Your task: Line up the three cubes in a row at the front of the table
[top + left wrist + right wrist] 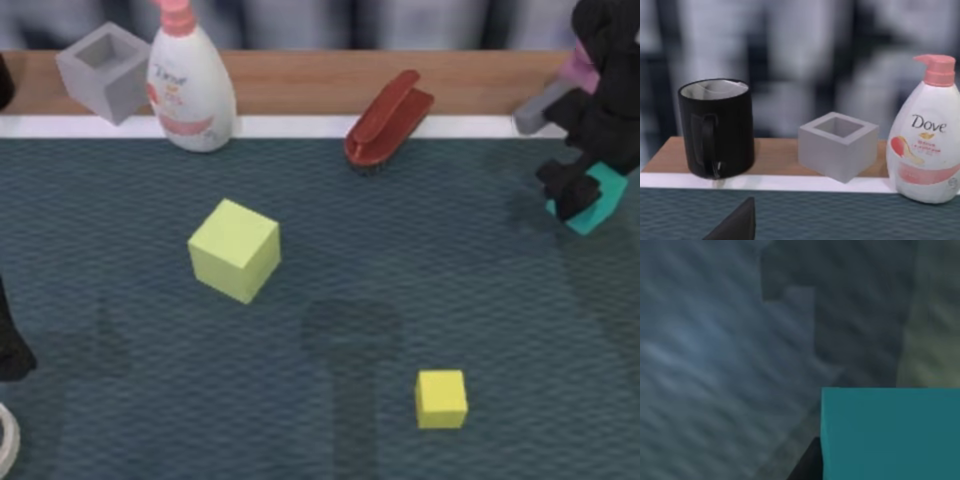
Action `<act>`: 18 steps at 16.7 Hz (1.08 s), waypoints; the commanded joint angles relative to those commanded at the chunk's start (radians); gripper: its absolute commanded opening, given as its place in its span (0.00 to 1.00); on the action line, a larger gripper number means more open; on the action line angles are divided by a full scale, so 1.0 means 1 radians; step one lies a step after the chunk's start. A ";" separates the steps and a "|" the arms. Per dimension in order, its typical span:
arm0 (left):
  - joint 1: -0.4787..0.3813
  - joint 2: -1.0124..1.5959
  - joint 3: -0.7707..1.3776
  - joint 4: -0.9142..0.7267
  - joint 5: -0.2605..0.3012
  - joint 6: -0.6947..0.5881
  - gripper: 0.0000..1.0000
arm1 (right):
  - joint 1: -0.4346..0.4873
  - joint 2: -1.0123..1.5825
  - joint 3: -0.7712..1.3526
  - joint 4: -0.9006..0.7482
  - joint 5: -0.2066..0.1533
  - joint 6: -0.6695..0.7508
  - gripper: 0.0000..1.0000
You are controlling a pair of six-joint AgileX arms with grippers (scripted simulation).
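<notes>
The teal cube (pixel 606 206) is at the table's (pixel 400 270) back right, and my right gripper (pixel 578 192) is shut on it from above. In the right wrist view that cube (pixel 890 435) fills the near corner, with one dark finger (pixel 807 462) against its side and shadowed mat beyond. The larger pale yellow-green cube (pixel 235 250) rests left of centre, turned slightly. The small bright yellow cube (pixel 441 398) lies near the front, right of centre. My left gripper (pixel 12 352) is parked at the left edge, open, holding nothing; one fingertip (pixel 737 225) shows over bare mat.
Along the wooden band at the back stand a grey hollow block (pixel 103 72), a white Dove bottle (pixel 190 85) and a red stapler (pixel 388 118). A black mug (pixel 717 127) stands left of the block. A grey and pink object (pixel 545 105) shows beside the right arm.
</notes>
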 joint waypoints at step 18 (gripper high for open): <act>0.000 0.000 0.000 0.000 0.000 0.000 1.00 | 0.277 -0.144 -0.107 -0.042 0.006 0.519 0.00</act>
